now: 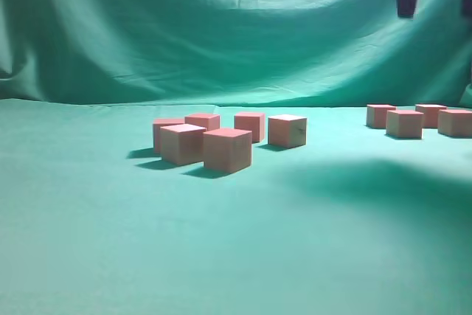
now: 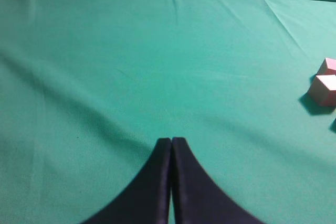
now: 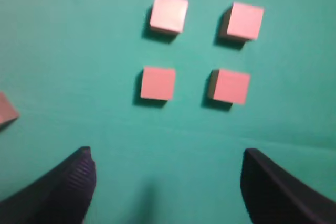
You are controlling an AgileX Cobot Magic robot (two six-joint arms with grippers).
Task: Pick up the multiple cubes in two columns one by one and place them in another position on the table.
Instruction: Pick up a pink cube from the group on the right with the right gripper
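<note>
Cubes (image 3: 202, 52) below spread right jaws

The cubes (image 1: 227, 150) are matte pink-red on top, their side faces a paler tan-beige in the exterior view, and plain, with no markings. The table (image 1: 110, 241) is covered in plain teal-green cloth, and the draped backdrop (image 1: 221, 27) is the same green. The fingers (image 3: 63, 192) of the right gripper (image 3: 168, 190) are black, one faintly ribbed; the left gripper (image 2: 171, 145) is black as well.
</note>
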